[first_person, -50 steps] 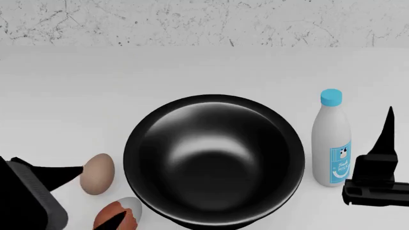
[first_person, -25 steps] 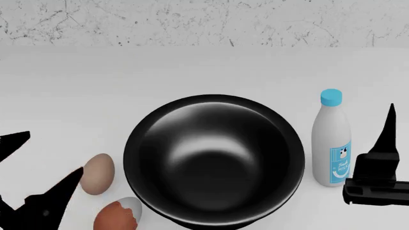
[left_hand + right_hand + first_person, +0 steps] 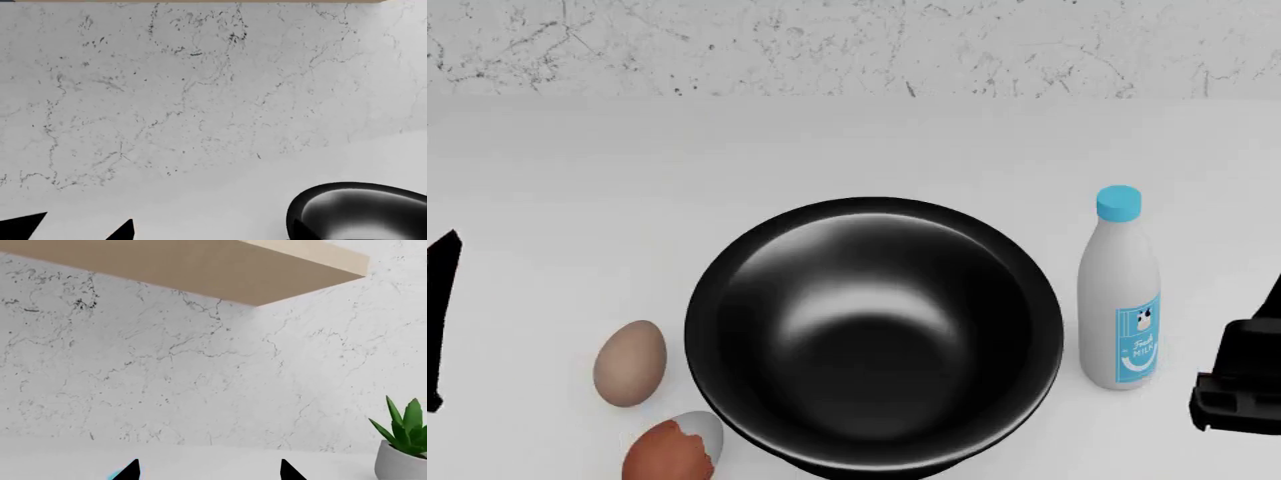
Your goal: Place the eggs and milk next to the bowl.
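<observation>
Both pairs of jaws stand spread with nothing between them: in the left wrist view we see the left gripper (image 3: 83,226) as two black fingertips with a gap, and in the right wrist view the right gripper (image 3: 210,469) shows two black tips set wide apart. From the head view we see the left gripper only as a dark sliver at the left edge and the right gripper as a black block at the right edge, both clear of the objects. We find the large, deep, glossy black bowl (image 3: 874,335) in the middle of the white counter (image 3: 854,150). The pale tan-beige egg (image 3: 630,362) lies just beside its left rim, and the reddish-brown egg (image 3: 670,450) sits nearer us, close against the bowl. The slim white plastic milk bottle (image 3: 1120,290), with light blue cap and blue label, stands upright just beside the bowl's right rim. A green potted plant (image 3: 402,447) shows against the marbled wall (image 3: 200,375).
</observation>
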